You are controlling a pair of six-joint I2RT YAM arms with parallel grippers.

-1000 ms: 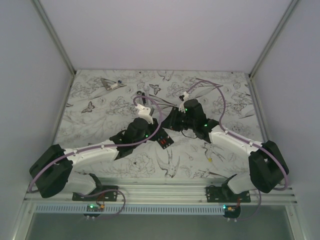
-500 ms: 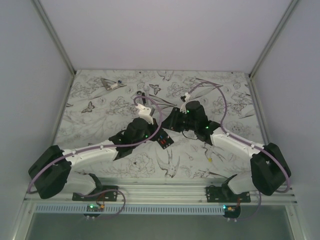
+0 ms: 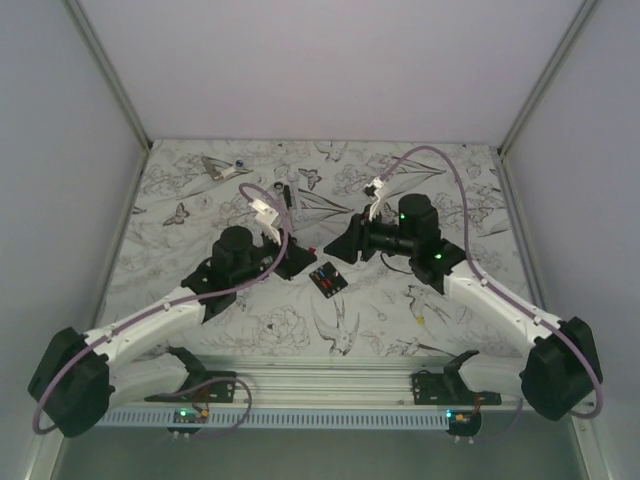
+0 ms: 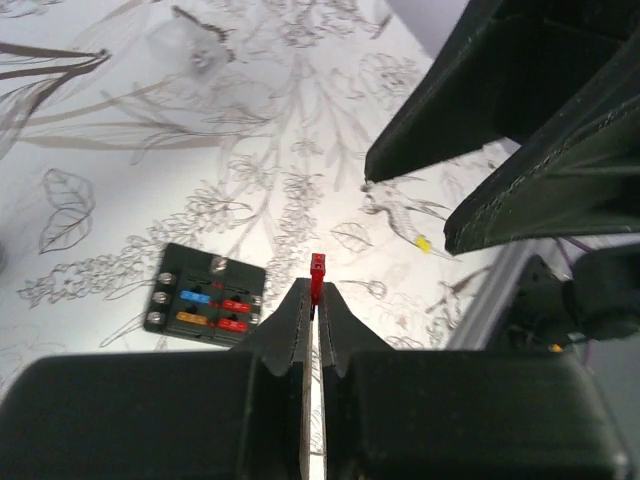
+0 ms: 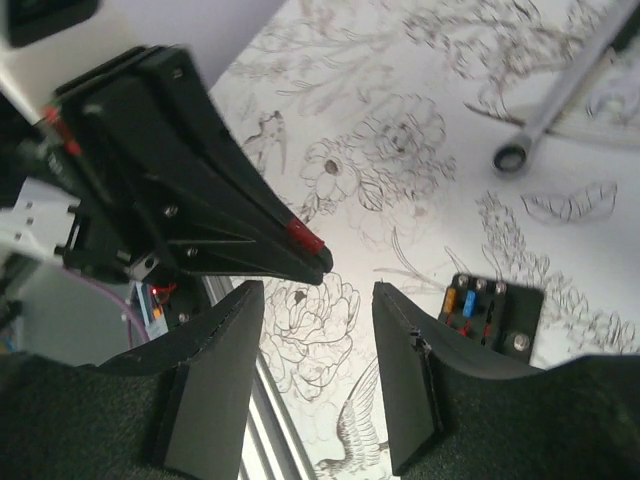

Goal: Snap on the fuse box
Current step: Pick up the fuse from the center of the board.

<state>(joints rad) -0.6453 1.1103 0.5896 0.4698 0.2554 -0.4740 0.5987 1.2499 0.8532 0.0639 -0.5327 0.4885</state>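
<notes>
- The table wears a busy flower-and-bird print. A small part dropped on it would probably be hard to find again.
- The right gripper is spread wide and empty, facing the left gripper at close range. If both head for the box together, they risk knocking each other.
- The left gripper's fingers are pressed together, pinching a red fuse above the cloth.
- The fuse box lies flat on the table, near both grippers but touched by neither. Unheld, it would likely slide or tip under a downward push.
- The red fuse sticks out beyond the fingertips on a thin hold. It could twist, slip free, or meet its slot crooked and jam instead of snapping home.
</notes>
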